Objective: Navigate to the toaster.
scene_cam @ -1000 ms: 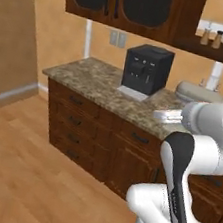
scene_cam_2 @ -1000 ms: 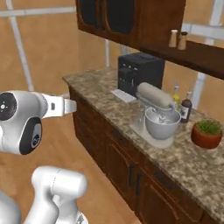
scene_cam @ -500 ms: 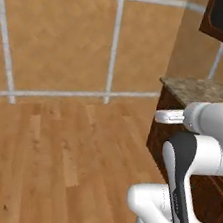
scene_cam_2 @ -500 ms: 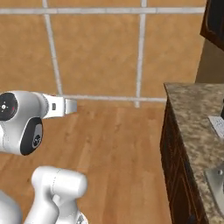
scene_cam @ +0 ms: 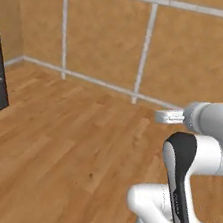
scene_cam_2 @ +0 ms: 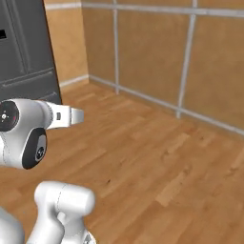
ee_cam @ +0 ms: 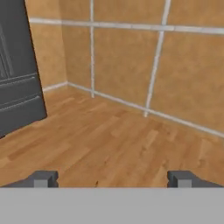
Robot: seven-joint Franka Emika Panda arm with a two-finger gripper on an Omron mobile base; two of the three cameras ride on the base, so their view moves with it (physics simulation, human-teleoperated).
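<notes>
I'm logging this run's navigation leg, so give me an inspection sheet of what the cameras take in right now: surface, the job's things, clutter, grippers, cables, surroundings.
Surface: bare wooden plank floor; nothing lies on it.
Job's things: toaster, nothing seen; the cameras face a room corner, so the base is not yet turned toward it.
Clutter: nothing seen.
Grippers: gripper open, fingertips spread wide, holding nothing, pointing across the floor toward the wall.
Cables: nothing seen.
Surroundings: tan panelled wall with pale grey strips and a baseboard; dark grey cabinet-like unit at the left, by the corner.
</notes>
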